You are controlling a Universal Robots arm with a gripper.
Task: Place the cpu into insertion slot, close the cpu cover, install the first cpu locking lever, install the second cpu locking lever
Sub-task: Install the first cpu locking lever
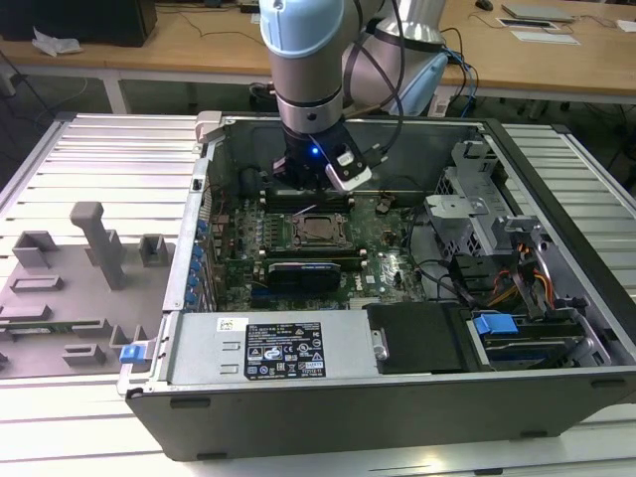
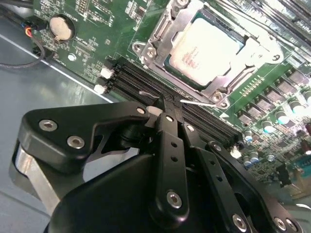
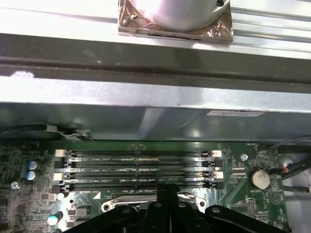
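hand (image 2: 164,106): clenched tight, poised above the memory slots (image 2: 141,80) | cpu (image 2: 204,46): seated in the insertion slot (image 2: 219,92) | cpu cover (image 2: 257,48): lying down around it | thin wire lever (image 2: 197,102): just beside the hand

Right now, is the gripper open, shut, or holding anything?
Gripper: shut, fingertips together by the memory slots, with nothing visibly held.

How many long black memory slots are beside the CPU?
4 memory slots, side by side between the cpu and the case wall; the gripper covers part of one.
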